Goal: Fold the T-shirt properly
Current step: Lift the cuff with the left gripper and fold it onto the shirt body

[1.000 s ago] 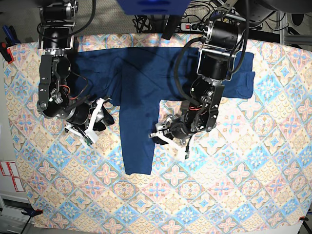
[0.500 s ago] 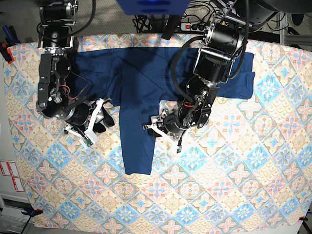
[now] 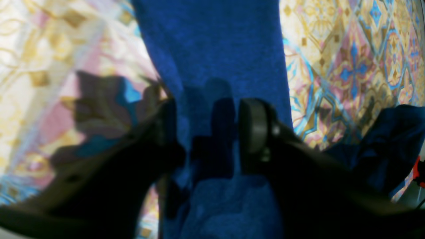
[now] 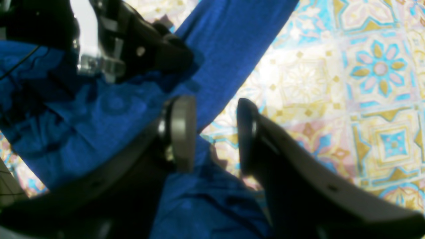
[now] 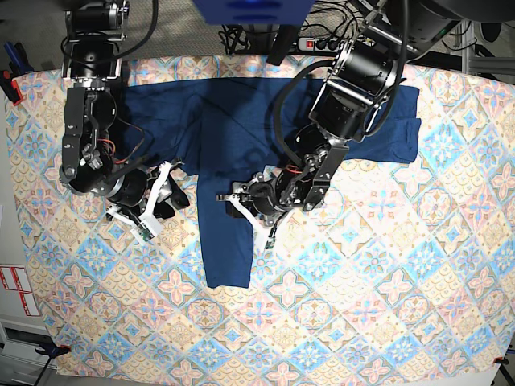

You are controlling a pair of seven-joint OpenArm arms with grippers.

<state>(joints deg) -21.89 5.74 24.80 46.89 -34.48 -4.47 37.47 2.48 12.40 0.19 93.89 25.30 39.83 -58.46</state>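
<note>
The navy T-shirt lies spread across the far half of the table, with one long strip running toward the front. My left gripper is low over that strip's right edge. In the left wrist view its jaws stand apart with blue fabric below and between them. My right gripper is at the strip's left edge near the shirt's body. In the right wrist view it is open, with the shirt's edge and bare cloth in the gap.
A patterned tablecloth covers the table. The shirt's right part lies bunched near the far right. A power strip and cables lie at the near left corner. A black and silver arm part shows near my right gripper.
My left gripper has moved left, from beside the strip's right edge onto the strip. The right arm has stayed put. The shirt has not visibly shifted.
</note>
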